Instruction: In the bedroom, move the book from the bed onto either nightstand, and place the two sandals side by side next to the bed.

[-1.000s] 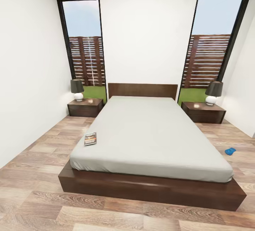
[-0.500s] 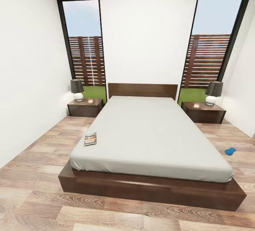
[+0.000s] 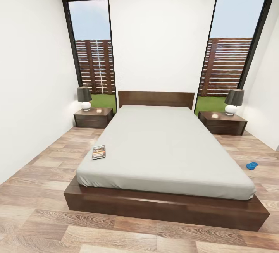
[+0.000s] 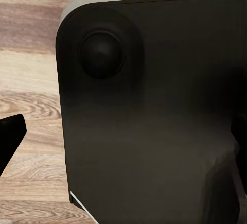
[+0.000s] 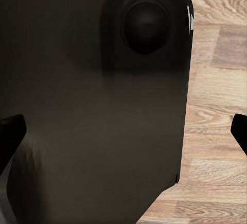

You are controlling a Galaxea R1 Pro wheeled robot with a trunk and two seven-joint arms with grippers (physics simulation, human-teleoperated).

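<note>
The bed (image 3: 162,148) has a grey mattress on a dark wood base and stands in the middle of the head view. The book (image 3: 99,152) lies flat on the mattress near its left edge. One blue sandal (image 3: 252,165) lies on the wood floor to the right of the bed. A nightstand (image 3: 93,117) stands left of the headboard and another nightstand (image 3: 223,123) stands right of it. In the wrist views my left gripper (image 4: 123,141) and my right gripper (image 5: 123,134) are open, fingertips wide apart, pointing down at my own dark body and the floor.
Each nightstand carries a lamp (image 3: 84,97) with a dark shade. White walls close in on both sides, with tall black-framed windows (image 3: 93,51) behind the nightstands. Wood floor runs along both sides of the bed and in front of its foot.
</note>
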